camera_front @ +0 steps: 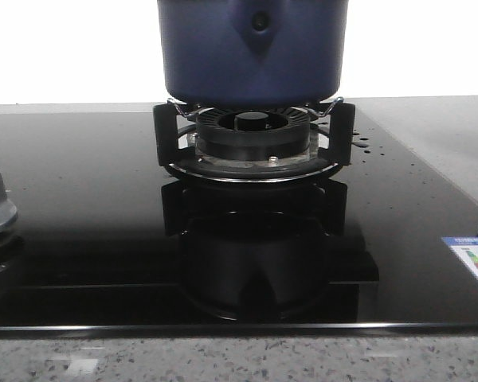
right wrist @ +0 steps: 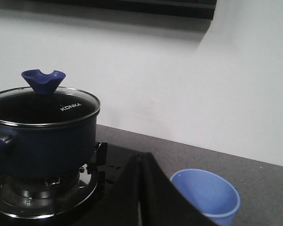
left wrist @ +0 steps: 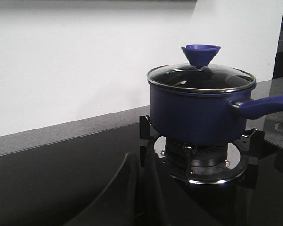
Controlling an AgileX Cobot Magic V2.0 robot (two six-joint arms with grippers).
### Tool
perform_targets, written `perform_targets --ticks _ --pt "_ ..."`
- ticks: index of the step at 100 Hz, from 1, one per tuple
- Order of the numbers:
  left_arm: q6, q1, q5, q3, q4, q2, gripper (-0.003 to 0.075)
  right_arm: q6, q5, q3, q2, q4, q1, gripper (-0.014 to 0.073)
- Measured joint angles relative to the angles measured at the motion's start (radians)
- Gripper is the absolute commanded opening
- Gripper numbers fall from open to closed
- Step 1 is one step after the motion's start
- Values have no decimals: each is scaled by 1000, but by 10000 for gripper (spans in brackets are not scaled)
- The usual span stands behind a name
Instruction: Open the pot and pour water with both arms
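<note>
Both grippers: opening can't be told (fingertips unseen) | pot (left wrist: 198, 110) lidded on burner (camera_front: 253, 135)

In the front view the pot (camera_front: 253, 52) is cut off above (lid unseen). Both wrist views show only dark blurred fingers (left wrist: 132, 197), jaws' stance unclear; the blue cup (right wrist: 208, 197) is half hidden.

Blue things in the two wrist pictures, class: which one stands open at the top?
The light blue cup on the grey counter: it has no cover. The dark blue pot on the burner has its glass lid with a blue knob on.
</note>
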Motion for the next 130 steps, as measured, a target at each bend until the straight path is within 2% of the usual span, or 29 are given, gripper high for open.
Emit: perform_targets --ticks 16,22,27,34,39,46,52,58,64,74,101,130 --pt "0 0 -137 27 15 -2 -20 0 0 0 0 0 0 -71" --pt "-19 0 -187 40 94 -6 -20 0 0 0 0 0 0 -71" --pt "-99 0 -216 51 216 -14 -20 0 0 0 0 0 0 -71" --pt "-343 0 -247 73 486 -29 -20 0 0 0 0 0 0 -71" --pt "-616 0 -260 97 718 -39 -20 0 0 0 0 0 0 -71" --pt "-931 0 -272 144 1021 -53 -20 0 0 0 0 0 0 -71" --pt "-1095 0 -298 200 1200 -68 -20 0 0 0 0 0 0 -71" --pt "-1188 0 -341 256 1280 -86 -20 0 0 0 0 0 0 -71" --pt "-1226 0 -371 310 1322 -116 -20 0 0 0 0 0 0 -71" --pt "-1254 0 -383 310 1348 -179 -20 0 0 0 0 0 0 -71" --pt "-1271 54 -130 310 1365 -276 -20 -2 -2 0 -2 0 0 -71" --pt "-1271 62 -120 310 1365 -276 -20 -2 -2 0 -1 0 0 -71"
